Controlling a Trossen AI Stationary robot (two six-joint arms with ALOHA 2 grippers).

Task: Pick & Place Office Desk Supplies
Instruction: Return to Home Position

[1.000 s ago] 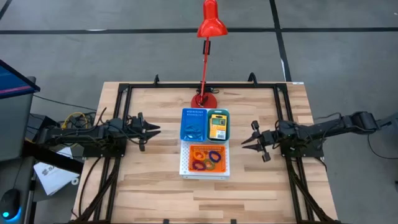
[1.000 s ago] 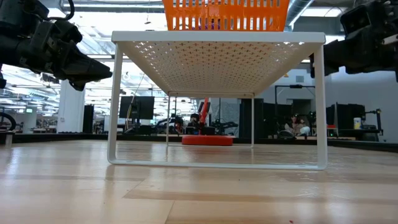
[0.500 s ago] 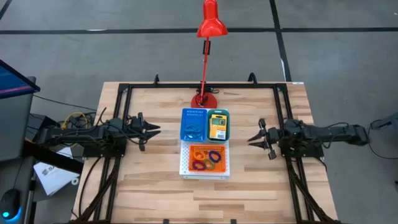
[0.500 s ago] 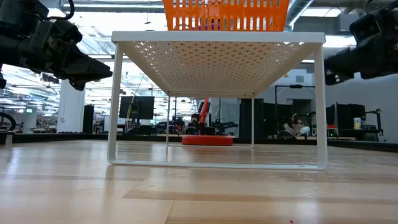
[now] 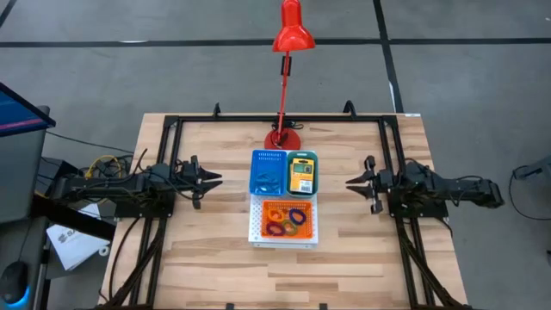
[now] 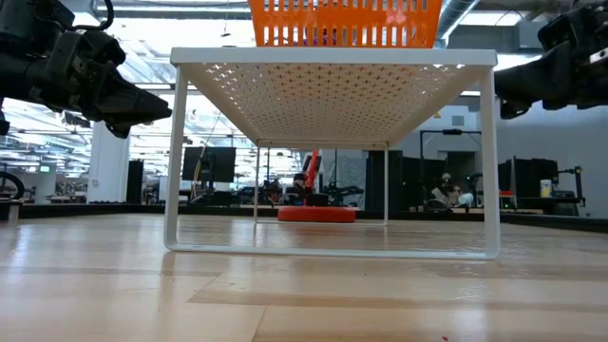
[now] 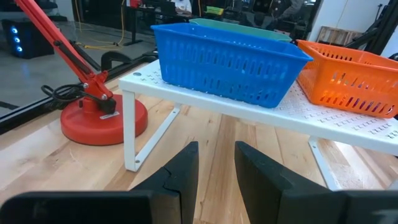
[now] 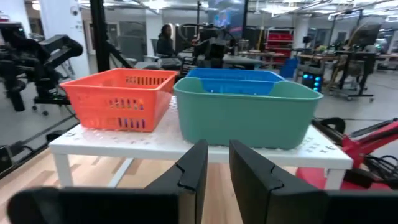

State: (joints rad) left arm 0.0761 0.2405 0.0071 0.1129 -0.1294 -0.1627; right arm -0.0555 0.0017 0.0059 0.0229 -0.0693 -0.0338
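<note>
While trays (image 5: 268,156) sit on the shelf (image 5: 284,242), left pincer (image 5: 213,178) and right pincer (image 5: 351,183) hang parted, empty.

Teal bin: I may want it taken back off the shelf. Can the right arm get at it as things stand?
Probably yes. The teal bin sits at the white shelf's edge nearest the right gripper, which is open, with only bare table between them. The left gripper is on the shelf's other side.

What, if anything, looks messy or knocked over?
Nothing stands out: the blue plastic bin, teal plastic bin and orange plastic bin sit upright on the white perforated shelf; left claw and right claw hang clear.
</note>
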